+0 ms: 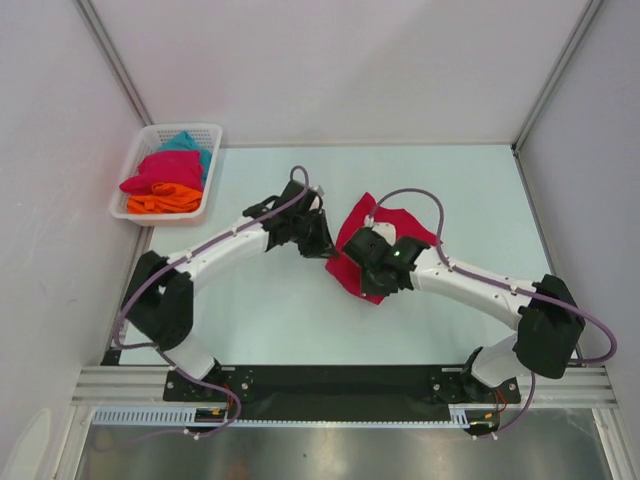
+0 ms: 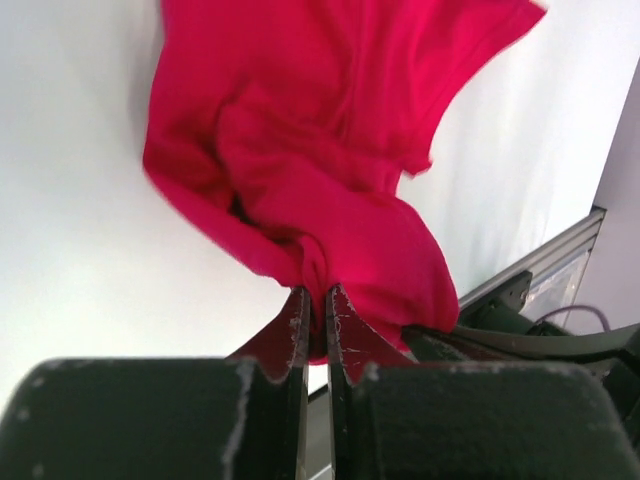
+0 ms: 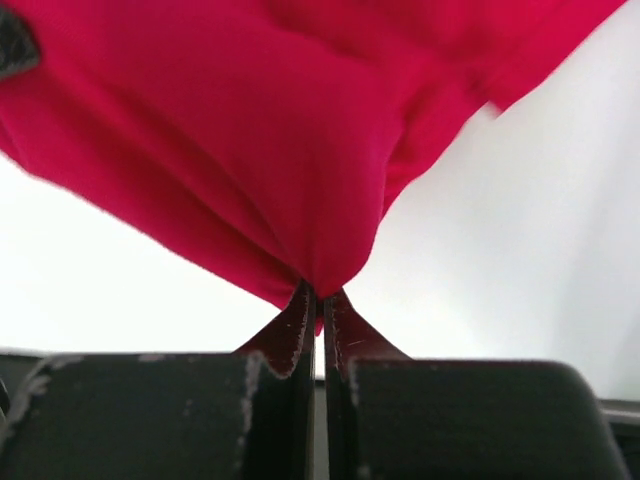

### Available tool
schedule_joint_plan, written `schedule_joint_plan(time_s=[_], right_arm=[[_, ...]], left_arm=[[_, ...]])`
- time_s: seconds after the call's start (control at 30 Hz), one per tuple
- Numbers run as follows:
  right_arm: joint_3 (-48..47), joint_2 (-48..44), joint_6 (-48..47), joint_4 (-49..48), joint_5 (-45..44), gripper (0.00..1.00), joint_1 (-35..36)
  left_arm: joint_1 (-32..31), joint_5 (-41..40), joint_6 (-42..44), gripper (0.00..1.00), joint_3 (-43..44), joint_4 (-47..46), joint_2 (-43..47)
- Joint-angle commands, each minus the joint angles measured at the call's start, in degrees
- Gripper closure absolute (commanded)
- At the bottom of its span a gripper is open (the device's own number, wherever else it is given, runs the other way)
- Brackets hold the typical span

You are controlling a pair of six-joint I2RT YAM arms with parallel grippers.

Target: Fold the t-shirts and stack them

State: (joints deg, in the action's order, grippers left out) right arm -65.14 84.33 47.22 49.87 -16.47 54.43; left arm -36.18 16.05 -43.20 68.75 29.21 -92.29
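A crimson-pink t-shirt (image 1: 352,238) hangs bunched between both grippers above the middle of the table. My left gripper (image 1: 322,246) is shut on a fold at its left edge; the left wrist view shows the cloth (image 2: 320,170) pinched between the fingertips. My right gripper (image 1: 372,262) is shut on the shirt's lower right part; the right wrist view shows the cloth (image 3: 260,140) pulled to a point between the jaws. Three more t-shirts lie in the basket: crimson-pink (image 1: 160,172), orange (image 1: 165,201) and teal (image 1: 188,145).
The white mesh basket (image 1: 131,209) stands at the table's far left corner. White walls enclose the table on the left, back and right. The pale table surface (image 1: 300,320) lies below the arms, with a metal rail at the near edge.
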Motion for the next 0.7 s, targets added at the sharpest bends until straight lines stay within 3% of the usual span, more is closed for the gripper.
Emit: schedule_joint_plan(time_s=[0.0,0.27,0.67], right_arm=[[-2.61,-0.93,-6.26,-0.99,-1.29,1.00,-9.24],[-5.08,2.41,-13.38,-2.14,-1.46,1.00,-20.85],[-8.77,7.33,-16.81,-3.55,-2.86,1.00,-29.38]], left_arm=[[1.03,-1.55,3.56,1.00,13.14,1.45,-7.10],[2.08,0.73,5.23,1.00,31.34,6.12,-22.40],[4.19,2.93,3.83,1.00,42.51,7.17,-32.51]])
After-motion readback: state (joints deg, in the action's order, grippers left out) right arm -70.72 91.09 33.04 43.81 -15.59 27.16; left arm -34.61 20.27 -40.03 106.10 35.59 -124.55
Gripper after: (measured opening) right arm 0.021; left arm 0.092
